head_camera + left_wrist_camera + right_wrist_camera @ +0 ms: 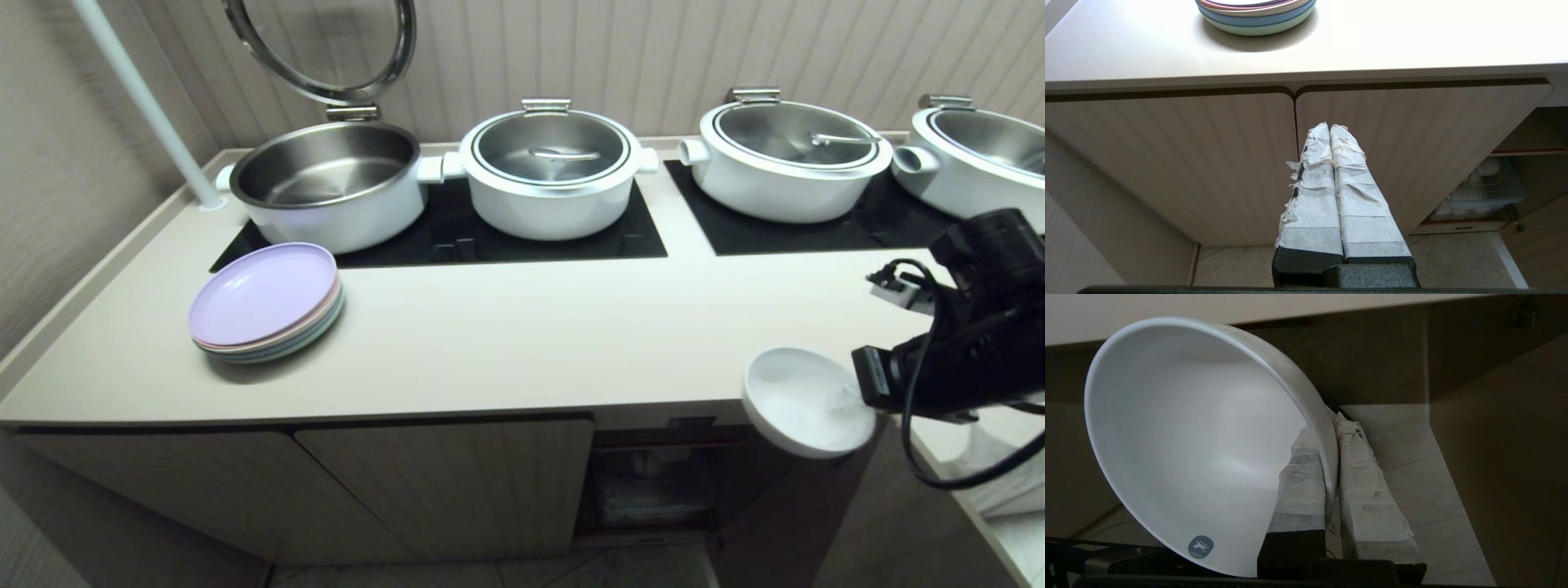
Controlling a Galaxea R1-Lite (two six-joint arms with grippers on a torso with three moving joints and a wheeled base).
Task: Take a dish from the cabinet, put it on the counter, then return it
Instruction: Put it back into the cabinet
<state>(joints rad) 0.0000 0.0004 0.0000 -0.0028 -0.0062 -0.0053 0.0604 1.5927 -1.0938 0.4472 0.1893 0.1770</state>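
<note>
Your right fingers (1331,473) pinch the small white ceramic bowl's (804,402) rim, tilted, just off the beige tabletop (522,335) edge, ready for setting down.

Buffet serving station: lidded white warming pots (549,167) on a long beige counter (522,343), stacked pastel plates (265,300).

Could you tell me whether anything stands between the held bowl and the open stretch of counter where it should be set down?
Nothing visible does. The right gripper holds the white bowl by its rim at the counter's front edge; the pastel plates sit far left.
</note>
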